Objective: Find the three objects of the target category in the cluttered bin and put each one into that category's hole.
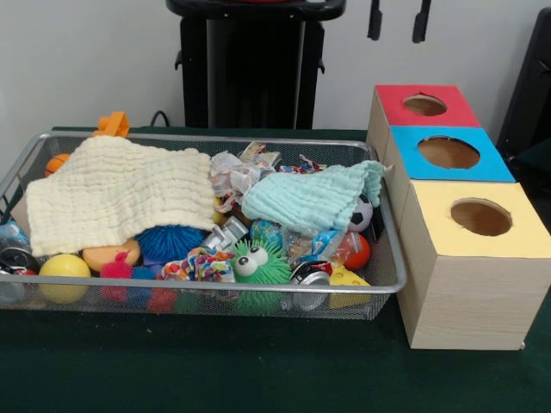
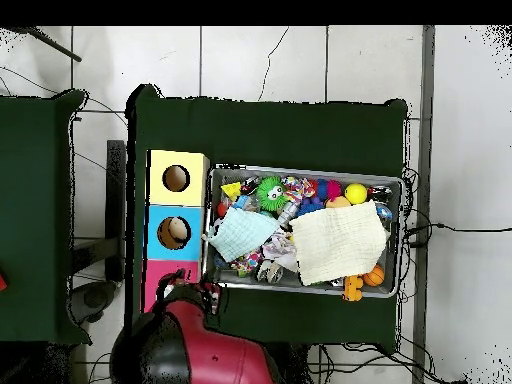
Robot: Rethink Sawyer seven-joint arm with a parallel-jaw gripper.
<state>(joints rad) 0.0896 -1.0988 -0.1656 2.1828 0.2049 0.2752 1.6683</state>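
while gripper [image 1: 398, 19] hangs above, bin [image 1: 392, 284] below.

The wire bin [image 1: 379, 219] is silver, with a cream cloth [image 1: 116, 194] and a pale mint cloth [image 1: 310, 200] over bright toys. The three boxes have a red top [image 1: 426, 106], a blue top [image 1: 448, 153] and a yellow top [image 1: 478, 218], and light wood-grain sides. The table cover [image 1: 215, 370] is dark green.
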